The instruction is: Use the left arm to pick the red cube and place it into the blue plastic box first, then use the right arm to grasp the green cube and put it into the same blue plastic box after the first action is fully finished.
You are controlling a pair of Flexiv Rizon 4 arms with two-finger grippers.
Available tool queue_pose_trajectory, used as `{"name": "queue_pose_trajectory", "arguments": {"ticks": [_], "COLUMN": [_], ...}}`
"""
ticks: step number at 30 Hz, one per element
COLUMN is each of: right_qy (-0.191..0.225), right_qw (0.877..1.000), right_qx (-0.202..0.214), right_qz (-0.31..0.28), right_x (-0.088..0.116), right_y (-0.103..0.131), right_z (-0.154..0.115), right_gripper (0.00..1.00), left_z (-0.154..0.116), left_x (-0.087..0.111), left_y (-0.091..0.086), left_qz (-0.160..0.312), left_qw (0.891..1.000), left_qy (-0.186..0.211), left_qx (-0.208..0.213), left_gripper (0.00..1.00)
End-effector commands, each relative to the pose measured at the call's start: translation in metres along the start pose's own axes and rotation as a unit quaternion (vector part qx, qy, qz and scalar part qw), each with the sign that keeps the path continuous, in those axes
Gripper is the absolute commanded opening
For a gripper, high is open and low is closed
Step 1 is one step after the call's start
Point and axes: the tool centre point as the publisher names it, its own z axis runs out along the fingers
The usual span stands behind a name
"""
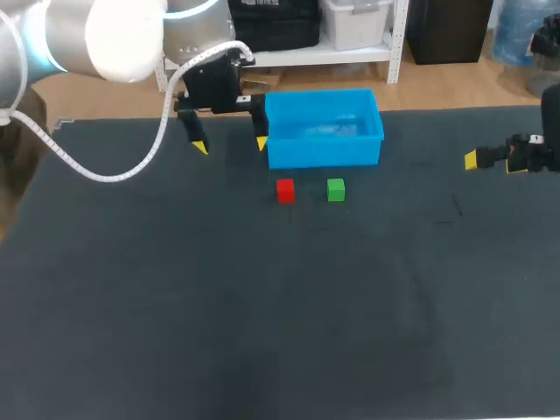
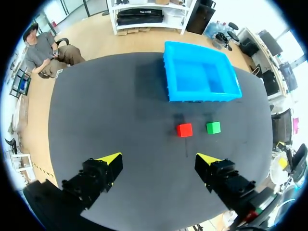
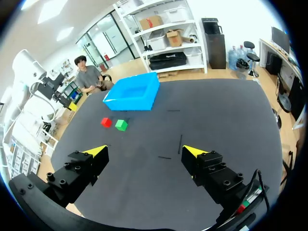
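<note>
A red cube (image 1: 285, 190) and a green cube (image 1: 336, 189) sit side by side on the dark table, just in front of the blue plastic box (image 1: 325, 128). The box looks empty. My left gripper (image 1: 229, 144) hangs open above the table, left of the box and behind the red cube. From the left wrist, the red cube (image 2: 184, 130) and green cube (image 2: 213, 127) lie ahead of the open gripper (image 2: 159, 160), with the box (image 2: 200, 72) beyond. My right gripper (image 1: 473, 159) is open at the far right. Its wrist view shows the gripper (image 3: 143, 152), red cube (image 3: 106, 122), green cube (image 3: 121, 125) and box (image 3: 132, 93) far ahead.
Thin dark lines (image 3: 180, 143) mark the dark table mat ahead of the right gripper. A white cable (image 1: 131, 162) loops down from my left arm over the table's back left. Open mat (image 1: 289, 315) stretches in front of the cubes.
</note>
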Motion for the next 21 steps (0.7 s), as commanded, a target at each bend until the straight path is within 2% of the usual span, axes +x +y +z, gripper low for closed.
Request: {"name": "queue_pose_trajectory", "arguments": {"ticks": [1,9,21], "right_qy": [0.001,0.001,0.001], "right_qw": [1.0,1.0,1.0], "right_qx": [0.001,0.001,0.001], "right_qz": [0.0,0.0,0.0], "right_x": [0.0,0.0,0.0], "right_y": [0.0,0.0,0.0], "right_z": [0.0,0.0,0.0], "right_gripper": [1.0,1.0,1.0], "left_z": [0.002,0.008,0.015], "left_x": [-0.006,-0.01,-0.024], "left_y": [-0.005,-0.012,-0.034], "left_qz": [0.002,0.011,0.024], "left_qw": [1.0,1.0,0.999], "left_qy": [0.012,0.024,0.036], "left_qx": [-0.007,-0.017,-0.03], "left_gripper": [1.0,1.0,1.0]}}
